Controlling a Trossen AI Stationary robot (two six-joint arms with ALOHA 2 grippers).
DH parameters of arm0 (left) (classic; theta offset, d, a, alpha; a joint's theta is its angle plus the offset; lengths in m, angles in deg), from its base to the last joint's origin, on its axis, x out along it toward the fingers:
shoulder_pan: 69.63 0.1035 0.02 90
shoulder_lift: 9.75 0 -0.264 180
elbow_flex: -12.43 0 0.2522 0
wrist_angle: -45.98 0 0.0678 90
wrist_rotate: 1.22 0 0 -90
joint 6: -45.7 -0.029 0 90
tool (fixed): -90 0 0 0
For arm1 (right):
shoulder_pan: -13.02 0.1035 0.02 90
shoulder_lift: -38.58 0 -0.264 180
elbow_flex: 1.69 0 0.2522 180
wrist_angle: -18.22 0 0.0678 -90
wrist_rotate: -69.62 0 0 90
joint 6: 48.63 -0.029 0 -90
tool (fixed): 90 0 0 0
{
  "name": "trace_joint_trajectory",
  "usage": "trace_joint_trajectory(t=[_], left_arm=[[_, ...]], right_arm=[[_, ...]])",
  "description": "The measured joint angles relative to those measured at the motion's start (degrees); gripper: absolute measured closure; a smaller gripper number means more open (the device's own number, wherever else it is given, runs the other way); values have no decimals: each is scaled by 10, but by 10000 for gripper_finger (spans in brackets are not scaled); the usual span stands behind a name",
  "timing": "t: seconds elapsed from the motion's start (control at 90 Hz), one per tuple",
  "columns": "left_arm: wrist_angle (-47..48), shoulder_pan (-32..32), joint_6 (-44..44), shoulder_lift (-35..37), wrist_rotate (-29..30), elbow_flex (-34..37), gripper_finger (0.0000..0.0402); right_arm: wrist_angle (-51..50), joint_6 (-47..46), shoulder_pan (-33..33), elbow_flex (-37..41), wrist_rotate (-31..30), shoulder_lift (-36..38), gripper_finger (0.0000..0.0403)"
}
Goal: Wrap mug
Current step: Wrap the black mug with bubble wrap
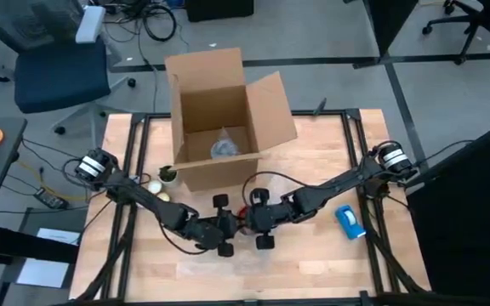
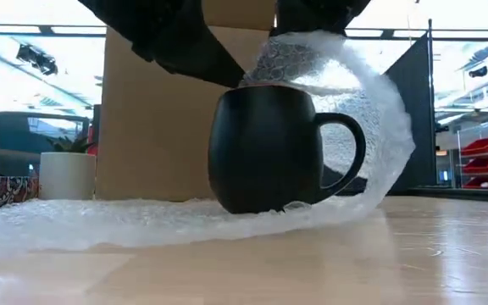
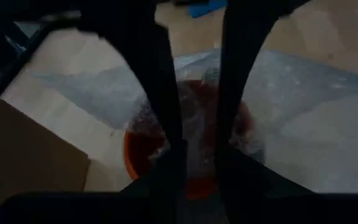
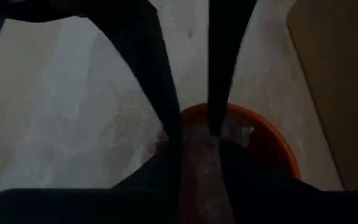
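Observation:
The mug (image 2: pixel 265 148) stands upright on a sheet of bubble wrap (image 2: pixel 100 220) at the table's middle. Its outside is dark, its inside (image 3: pixel 138 155) orange, and its handle (image 2: pixel 346 152) points toward the table's right. From the right, the wrap (image 2: pixel 384 127) curls up and over the mug's mouth. My two grippers meet above the mug and hide most of it (image 1: pixel 243 212) in the high view. My left gripper (image 1: pixel 232 225) comes from the left and is shut on the wrap. My right gripper (image 1: pixel 252 219) comes from the right, fingers apart over the rim (image 4: pixel 266 134). My left gripper holds the folded-over end of the bubble wrap (image 3: pixel 197 121) between its two fingers, above the mug's mouth. It comes slanting down from the table's left. The wrap arches slack from the table over the handle side. I cannot tell whether my right gripper touches the wrap.
An open cardboard box (image 1: pixel 224 115) stands just behind the mug, its flaps up. A blue object (image 1: pixel 350 221) lies to the right. A small plant pot (image 1: pixel 168 175) and a white cup (image 2: pixel 66 175) are on the left. Bare wood lies along the near edge.

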Motion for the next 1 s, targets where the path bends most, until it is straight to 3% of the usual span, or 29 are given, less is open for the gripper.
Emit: trace_joint_trajectory(t=[0.311, 0.456, 0.633, 0.889, 1.0], left_arm=[[6, 11, -12, -1, 0, 0, 337], [6, 10, -10, -1, 0, 0, 337], [6, 4, -8, -1, -2, 0, 337], [7, 3, -11, -1, -6, 0, 337], [8, 3, -11, -1, -6, 0, 337]], right_arm=[[-199, -26, 29, -132, -72, 1, 319], [-362, -121, 38, -178, -114, 2, 325], [-542, -242, 13, -167, -103, 2, 322], [-509, -223, -23, -62, -93, 2, 307], [-484, -214, -38, -27, -145, 2, 308]])
